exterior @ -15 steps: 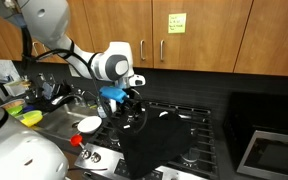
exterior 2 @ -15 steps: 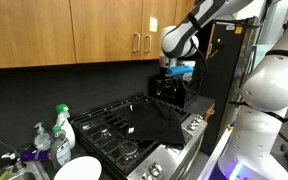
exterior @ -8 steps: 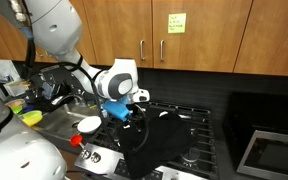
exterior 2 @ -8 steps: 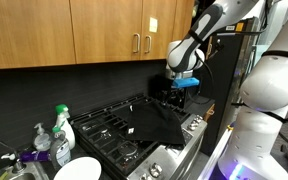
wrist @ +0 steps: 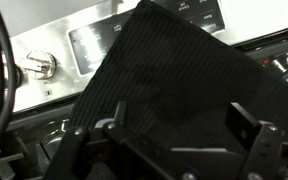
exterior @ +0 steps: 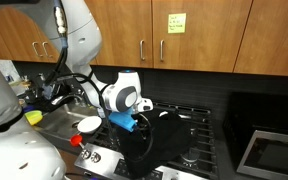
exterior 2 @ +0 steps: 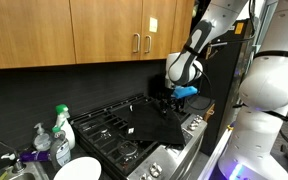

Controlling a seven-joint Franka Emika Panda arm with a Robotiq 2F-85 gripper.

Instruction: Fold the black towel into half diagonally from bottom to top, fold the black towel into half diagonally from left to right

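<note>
The black towel (exterior: 162,140) lies spread over the front of the gas stove, one part hanging over the stove's front edge. It also shows in the other exterior view (exterior 2: 156,122) and fills the wrist view (wrist: 184,85). My gripper (exterior: 136,122) hangs over the towel's near-sink side, also seen in an exterior view (exterior 2: 180,98). In the wrist view the gripper (wrist: 182,122) has its two fingers spread wide apart well above the cloth, with nothing between them.
The stove (exterior: 189,125) has black grates and a steel front panel with knobs (wrist: 39,66). A sink area with dishes and a white plate (exterior: 88,124) lies beside it. Soap bottles (exterior 2: 62,128) stand at the same side of the stove.
My gripper has moved down and toward the stove's front, closer to the towel. The towel has not moved.
</note>
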